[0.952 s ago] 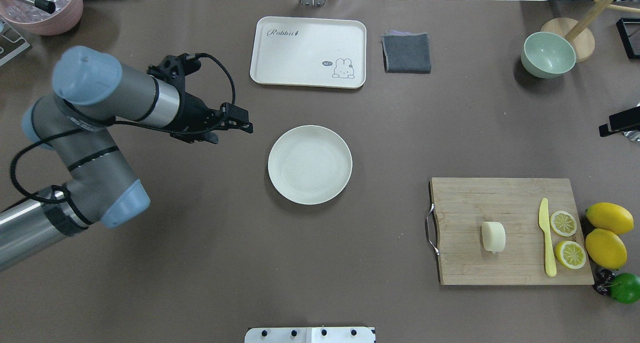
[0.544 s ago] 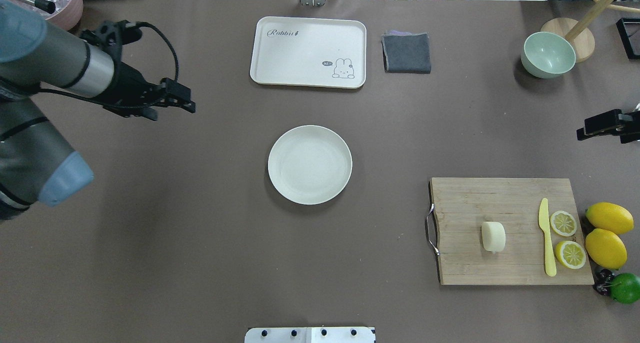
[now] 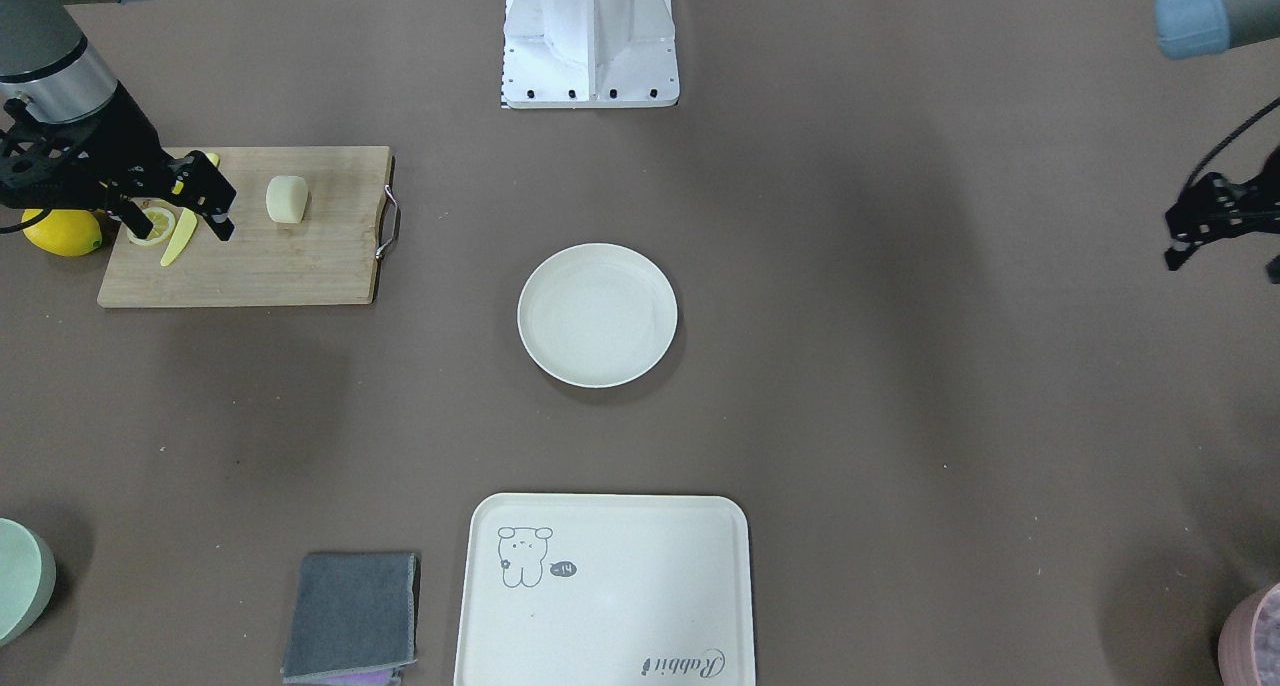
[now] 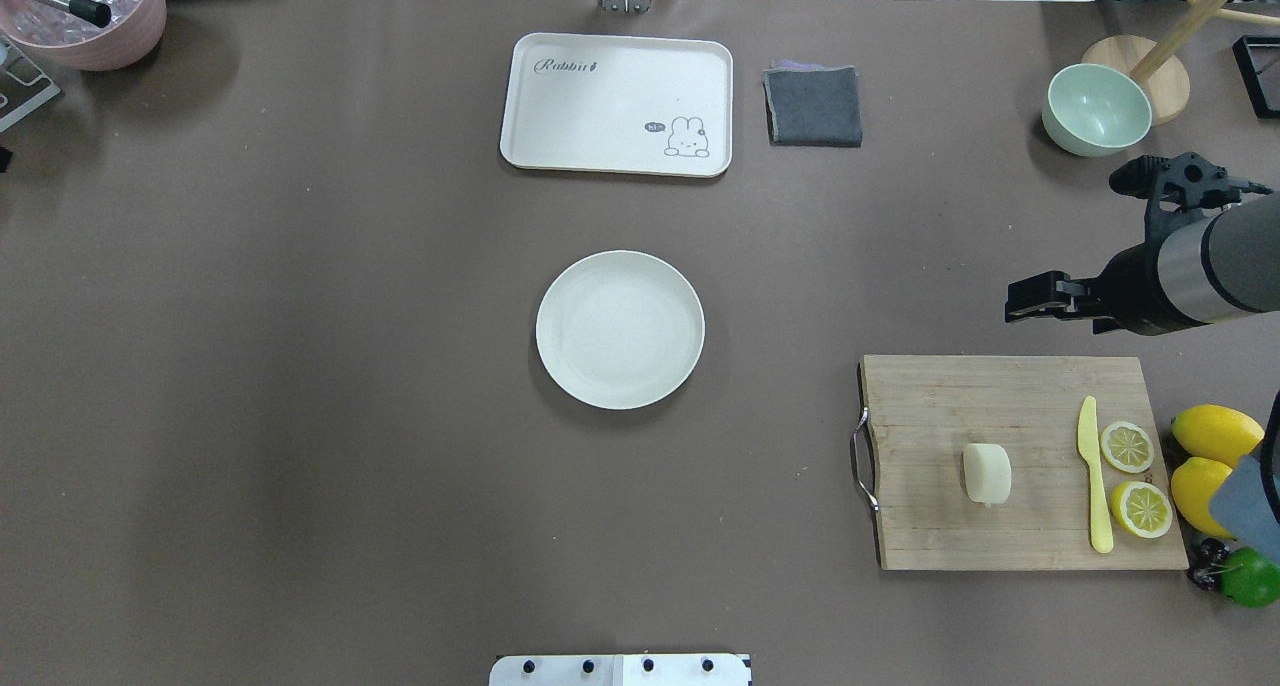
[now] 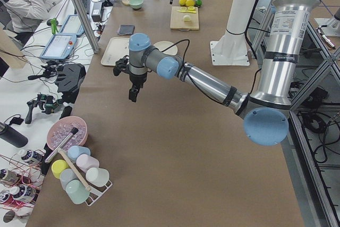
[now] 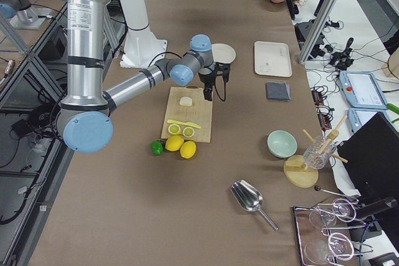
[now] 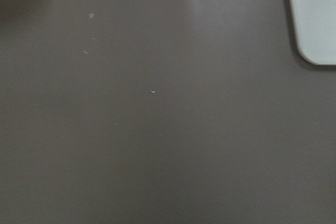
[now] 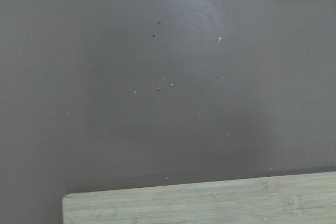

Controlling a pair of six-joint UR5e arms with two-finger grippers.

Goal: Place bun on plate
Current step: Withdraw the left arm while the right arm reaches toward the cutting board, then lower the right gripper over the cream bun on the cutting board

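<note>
The left pincer [image 3: 1178,248] hangs over the left end of the surface [image 4: 350,416]; it is wide open. The plate [image 4: 560,296] sits mid-surface. Well to its right, the bun [image 4: 987,472] lies on the board [image 4: 950,526], left of the knife [image 4: 1094,476]. The right pincer [image 4: 1015,304], fingers apart and holding nothing, hovers by the board's far edge, apart from the bun.

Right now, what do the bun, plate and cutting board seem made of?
The bun: smooth, matte cream, probably foam or plastic. The plate: off-white, matte, likely melamine or bamboo-fibre plastic. The cutting board: wood or bamboo, showing strip grain.
</note>
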